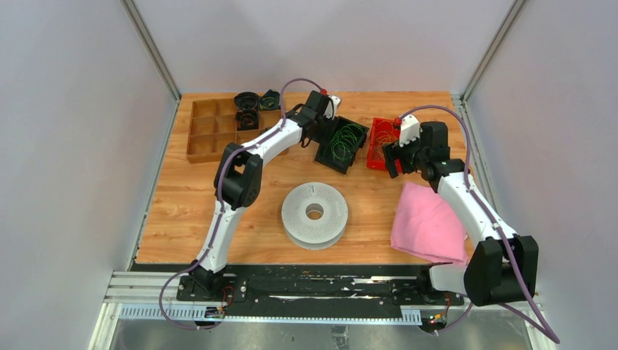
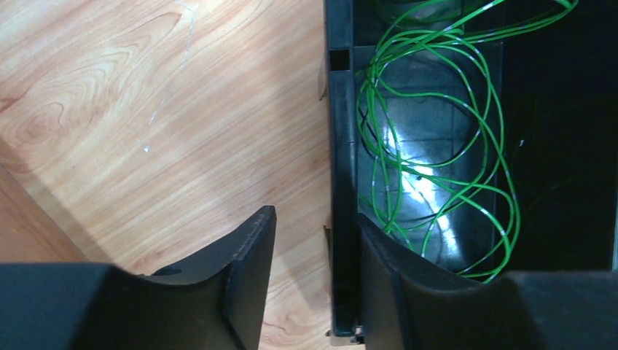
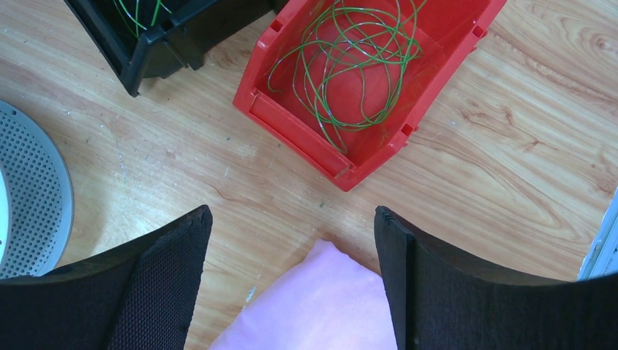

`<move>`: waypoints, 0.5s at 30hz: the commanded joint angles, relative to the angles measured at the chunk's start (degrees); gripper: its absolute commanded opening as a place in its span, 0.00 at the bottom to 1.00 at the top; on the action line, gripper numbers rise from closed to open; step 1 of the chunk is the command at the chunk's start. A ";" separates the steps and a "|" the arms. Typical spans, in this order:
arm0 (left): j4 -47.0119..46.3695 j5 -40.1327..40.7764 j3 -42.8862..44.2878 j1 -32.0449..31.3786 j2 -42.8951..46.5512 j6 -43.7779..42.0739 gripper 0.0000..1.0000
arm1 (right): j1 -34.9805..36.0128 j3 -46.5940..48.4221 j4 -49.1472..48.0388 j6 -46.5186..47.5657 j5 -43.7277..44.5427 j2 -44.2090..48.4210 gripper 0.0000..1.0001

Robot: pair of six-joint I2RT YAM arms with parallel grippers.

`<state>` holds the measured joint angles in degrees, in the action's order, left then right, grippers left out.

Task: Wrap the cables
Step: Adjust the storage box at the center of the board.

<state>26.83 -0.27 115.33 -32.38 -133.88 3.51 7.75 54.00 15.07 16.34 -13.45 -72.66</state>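
Bright green cables [image 2: 437, 131] lie in loose loops inside a black bin [image 2: 341, 146]. My left gripper [image 2: 315, 215] straddles that bin's left wall, one finger outside over the wood and the other inside against the wall. A gap remains between the outer finger and the wall. In the top view the left gripper [image 1: 321, 131] is at the black bin [image 1: 357, 157], whose cables [image 1: 344, 142] show. More green and olive cables [image 3: 350, 58] curl in a red bin [image 3: 291, 124]. My right gripper [image 3: 291, 211] hangs open and empty near that bin.
A grey perforated spool [image 1: 315, 214] lies flat mid-table. A pink cushion [image 1: 426, 222] sits under the right arm, its corner below the right jaws. A wooden compartment tray [image 1: 211, 127] and small dark cord bundles [image 1: 248, 109] are at the back left.
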 commanded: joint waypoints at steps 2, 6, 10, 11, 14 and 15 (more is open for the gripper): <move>-0.15 2.33 1.12 -0.05 -0.46 4.08 0.40 | 0.73 -0.58 -0.04 0.60 -0.26 0.15 0.81; -0.94 3.60 -0.82 -0.05 0.34 7.14 0.28 | 0.72 -0.72 0.11 0.67 -0.49 0.64 0.81; -2.13 6.00 -2.39 0.43 1.07 9.48 0.16 | 0.73 -0.65 0.21 0.56 -0.78 0.35 0.81; -2.29 5.83 -2.47 0.82 1.04 10.62 0.15 | 0.73 -0.52 0.29 0.54 -0.86 0.32 0.81; -2.31 5.31 -1.75 1.91 0.55 14.06 0.12 | 0.72 -0.43 0.40 0.10 -1.11 0.00 0.81; -2.31 4.89 -1.32 2.23 0.29 14.83 0.12 | 0.73 -0.42 0.42 -0.05 -1.25 -0.10 0.81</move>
<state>24.75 3.60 114.08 -31.88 -133.88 12.97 7.75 53.98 15.09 16.36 -13.56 -72.66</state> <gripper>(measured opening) 0.179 0.811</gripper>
